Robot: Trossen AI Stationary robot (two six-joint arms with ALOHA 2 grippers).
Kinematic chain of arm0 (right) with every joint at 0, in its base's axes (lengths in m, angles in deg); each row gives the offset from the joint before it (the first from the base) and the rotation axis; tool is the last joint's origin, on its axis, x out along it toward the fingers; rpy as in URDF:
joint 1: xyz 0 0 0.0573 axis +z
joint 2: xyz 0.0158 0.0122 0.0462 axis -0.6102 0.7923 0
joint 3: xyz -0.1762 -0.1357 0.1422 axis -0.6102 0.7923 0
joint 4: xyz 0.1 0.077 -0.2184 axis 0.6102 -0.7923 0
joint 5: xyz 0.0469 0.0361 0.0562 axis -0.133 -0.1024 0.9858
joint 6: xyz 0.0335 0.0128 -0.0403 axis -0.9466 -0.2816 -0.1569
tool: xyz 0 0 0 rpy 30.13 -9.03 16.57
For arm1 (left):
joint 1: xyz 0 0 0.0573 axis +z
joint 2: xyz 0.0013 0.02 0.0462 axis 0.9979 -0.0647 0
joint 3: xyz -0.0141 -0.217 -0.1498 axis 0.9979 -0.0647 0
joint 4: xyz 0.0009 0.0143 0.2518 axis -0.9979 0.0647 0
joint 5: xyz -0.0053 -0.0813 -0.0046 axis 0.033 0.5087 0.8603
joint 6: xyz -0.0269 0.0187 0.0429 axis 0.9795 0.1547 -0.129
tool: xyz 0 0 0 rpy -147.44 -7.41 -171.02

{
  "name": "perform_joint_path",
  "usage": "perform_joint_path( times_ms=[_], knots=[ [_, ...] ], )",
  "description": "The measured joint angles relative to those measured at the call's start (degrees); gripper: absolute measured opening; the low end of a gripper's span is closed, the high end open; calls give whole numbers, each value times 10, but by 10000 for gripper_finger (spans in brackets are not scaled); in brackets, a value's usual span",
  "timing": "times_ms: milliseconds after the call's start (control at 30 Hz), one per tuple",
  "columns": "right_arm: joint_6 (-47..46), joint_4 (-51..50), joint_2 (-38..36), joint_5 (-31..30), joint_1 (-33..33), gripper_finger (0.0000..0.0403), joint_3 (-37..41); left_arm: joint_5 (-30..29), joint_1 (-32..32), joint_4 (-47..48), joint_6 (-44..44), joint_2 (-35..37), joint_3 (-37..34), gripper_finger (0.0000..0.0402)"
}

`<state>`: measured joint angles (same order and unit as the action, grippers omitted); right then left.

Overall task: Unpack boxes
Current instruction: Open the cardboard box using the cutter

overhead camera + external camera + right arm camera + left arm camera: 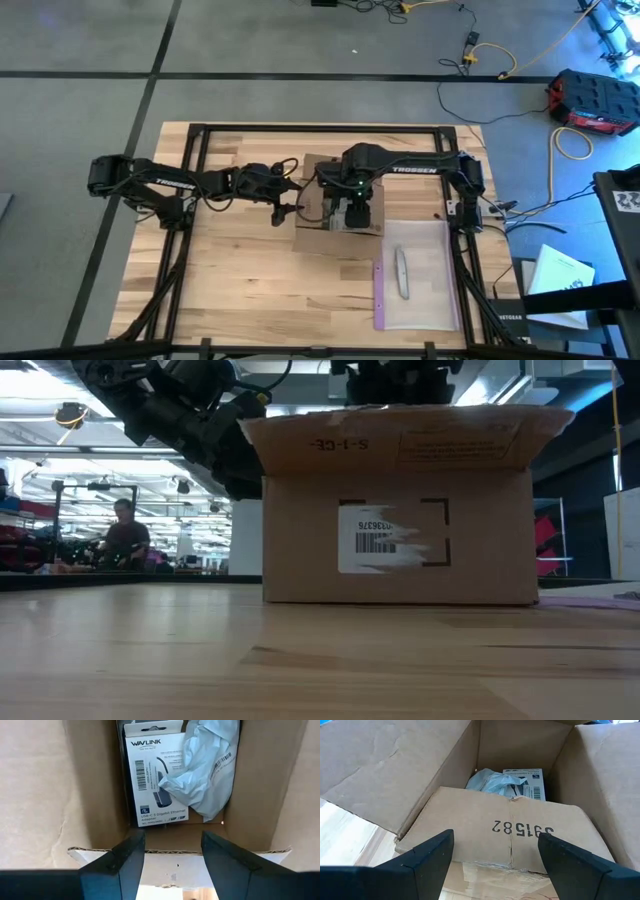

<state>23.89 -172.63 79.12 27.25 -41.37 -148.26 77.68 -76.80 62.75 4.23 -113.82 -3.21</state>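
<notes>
High view: the box [318,205] sits near the middle of the wooden counter [240,290], flaps open. The left gripper [290,200] reaches in from the box's left edge; the right gripper [352,212] hangs directly over the opening. Nearer the counter's front right lies a clear plastic bag [415,275] with a purple edge, a small grey tool [401,272] resting on it, right beside the box.

Low view: the box [398,510] stands upright on the counter, its barcode label [385,540] facing the camera and one flap folded outward at the top. Both arms come down from above behind it. A person [122,535] sits far back in the room.

Left wrist view: the left gripper [495,857], jaws wide and empty, hovers by an inward-leaning flap [505,832] printed with digits. Beyond the flap lie a pale crumpled bag [492,782] and a white carton [525,780].

Right wrist view: the right gripper [172,850], jaws part open and empty, looks straight into the box at a retail carton [155,780] marked WAVLINK, with the crumpled pale bag [207,770] beside and partly over it.

Step in hand, as judged: the box is opened and its contents not yet removed. The next move likely calls for the right jaws to descend and close on the carton or the bag while the left holds the flap clear.
</notes>
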Motion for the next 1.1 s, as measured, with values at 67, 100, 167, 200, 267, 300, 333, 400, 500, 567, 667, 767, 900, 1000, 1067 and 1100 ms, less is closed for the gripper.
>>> perform_joint_path(
  times_ms=[67,100,167,200,267,300,333,400,500,567,667,767,900,1000,1067,1100],
  knots=[
    [-2,-1,0,1,0,181,0,0,0,0,0,0,0,280],
    [-5,-1,-1,1,0,181,0,0,0,0,0,0,0,280],
    [-16,-1,-5,2,1,181,0,0,0,0,0,0,0,280],
    [-20,-2,-8,2,2,181,0,0,0,0,0,0,0,280],
    [-26,-6,-19,1,4,181,1,0,0,0,0,0,0,280],
    [-30,-9,-26,1,6,181,1,0,0,0,0,0,0,280],
    [-33,-12,-31,1,8,181,1,0,0,0,0,0,0,280],
    [-41,-17,-43,1,8,181,2,0,0,0,0,0,-1,280],
    [-55,-18,-56,1,8,181,3,0,0,1,0,0,-1,280],
    [-61,-17,-64,1,8,181,5,-1,0,1,0,0,-1,280],
    [-69,-9,-79,-2,8,181,29,-1,0,1,0,0,-1,280],
    [-78,-8,-99,-4,8,181,70,-1,0,1,0,0,-1,280],
    [-93,-5,-126,-4,12,181,133,-3,0,5,1,0,-1,280],
    [-104,-12,-156,-5,12,181,175,-2,1,5,0,0,-1,280],
    [-114,-9,-172,-7,12,181,203,-1,2,4,0,0,-1,280],
    [-120,-10,-179,-8,12,181,217,0,3,4,0,0,-1,280]
  ],
)
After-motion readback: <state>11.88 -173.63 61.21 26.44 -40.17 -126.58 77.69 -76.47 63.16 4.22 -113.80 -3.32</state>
